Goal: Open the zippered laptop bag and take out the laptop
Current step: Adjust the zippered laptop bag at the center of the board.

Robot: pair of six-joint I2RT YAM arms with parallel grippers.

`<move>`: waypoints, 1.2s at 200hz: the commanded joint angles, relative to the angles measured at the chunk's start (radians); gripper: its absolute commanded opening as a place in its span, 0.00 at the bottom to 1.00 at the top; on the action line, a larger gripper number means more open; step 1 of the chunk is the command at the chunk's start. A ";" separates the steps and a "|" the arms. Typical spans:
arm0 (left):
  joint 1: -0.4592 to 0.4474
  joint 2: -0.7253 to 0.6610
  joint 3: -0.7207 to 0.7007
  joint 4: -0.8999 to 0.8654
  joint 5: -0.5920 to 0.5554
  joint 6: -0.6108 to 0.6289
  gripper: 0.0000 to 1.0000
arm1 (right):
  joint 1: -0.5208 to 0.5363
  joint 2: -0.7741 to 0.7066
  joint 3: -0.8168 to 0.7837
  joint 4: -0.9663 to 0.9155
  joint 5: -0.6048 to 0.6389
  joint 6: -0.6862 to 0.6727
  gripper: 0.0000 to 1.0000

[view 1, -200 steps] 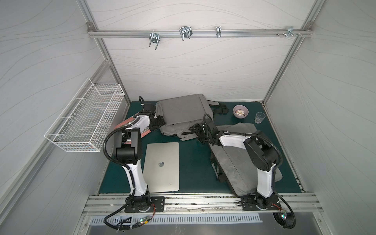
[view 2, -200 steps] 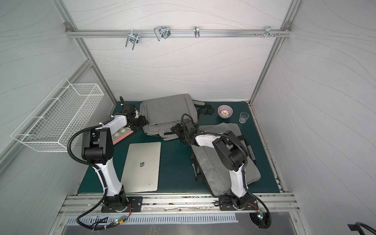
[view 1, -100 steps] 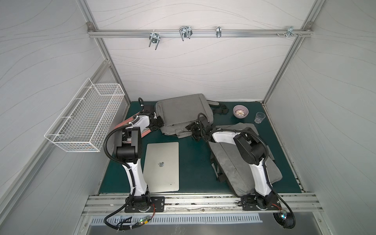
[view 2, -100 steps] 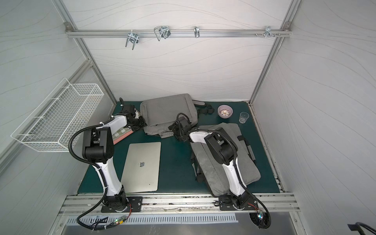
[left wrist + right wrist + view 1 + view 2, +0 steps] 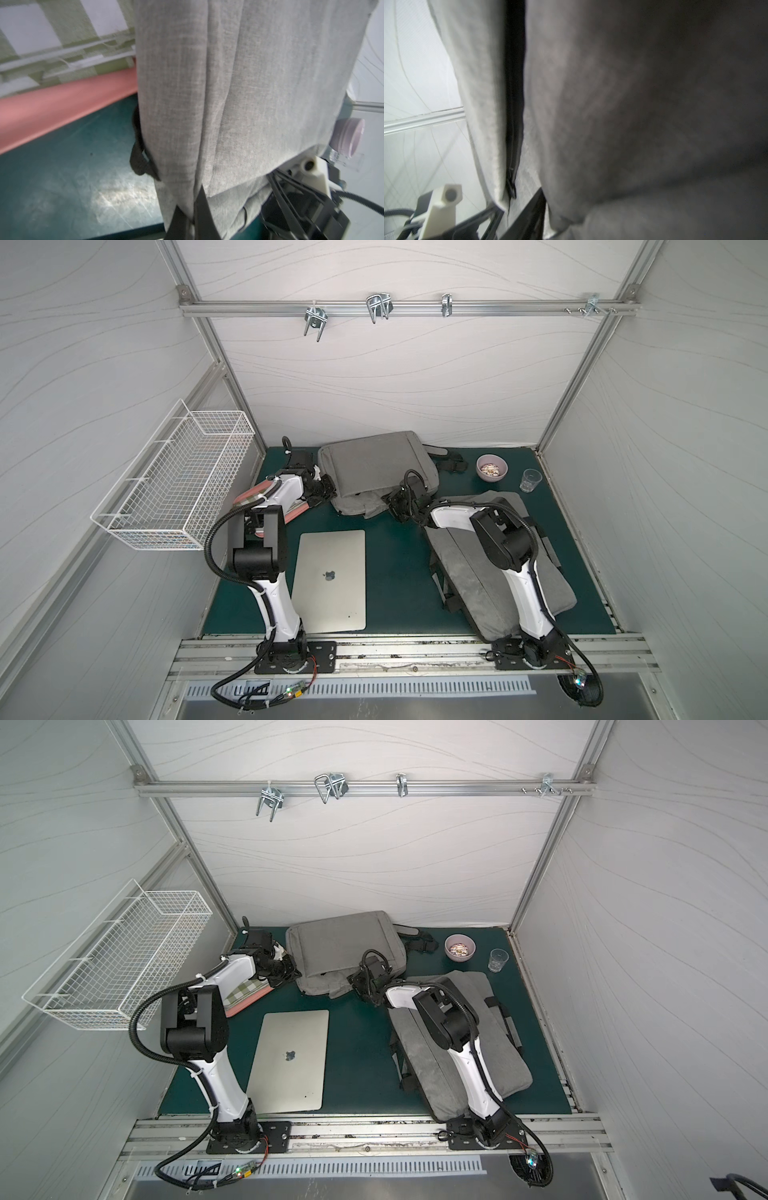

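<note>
The grey zippered laptop bag [image 5: 374,468] lies at the back of the green mat [image 5: 395,551], its front edge gaping slightly. My left gripper [image 5: 192,207] is at the bag's left edge, shut on a fold of its grey fabric. My right gripper [image 5: 392,506] sits at the bag's front right corner. In the right wrist view the black zipper [image 5: 512,124] runs between two grey panels, and one dark finger [image 5: 529,212] shows beside the fabric while the other is hidden. A closed silver laptop [image 5: 330,580] lies on the mat in front.
A second grey bag [image 5: 465,572] lies under the right arm. A pink bowl [image 5: 491,467] and a glass [image 5: 530,480] stand at the back right. A folded checked and pink cloth [image 5: 253,502] lies under the left arm. A wire basket [image 5: 174,485] hangs on the left wall.
My left gripper has closed on the bag's left edge. The right gripper has shifted a little toward the back along the bag's front corner.
</note>
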 commanded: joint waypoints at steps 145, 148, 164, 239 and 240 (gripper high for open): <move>-0.396 -0.420 -0.455 0.137 0.027 -0.348 0.01 | -0.261 -0.220 -0.040 -0.274 -0.347 -0.563 0.00; -0.404 -0.423 -0.458 0.142 0.023 -0.356 0.01 | -0.267 -0.218 -0.031 -0.291 -0.353 -0.580 0.00; -0.438 -0.422 -0.458 0.165 0.011 -0.390 0.03 | -0.303 -0.194 0.012 -0.350 -0.401 -0.643 0.00; -0.491 -0.365 -0.386 0.147 -0.037 -0.352 0.37 | -0.368 0.097 0.510 -0.810 -0.501 -1.048 0.00; -0.491 -0.365 -0.386 0.146 -0.038 -0.350 0.38 | -0.369 0.099 0.513 -0.813 -0.501 -1.050 0.00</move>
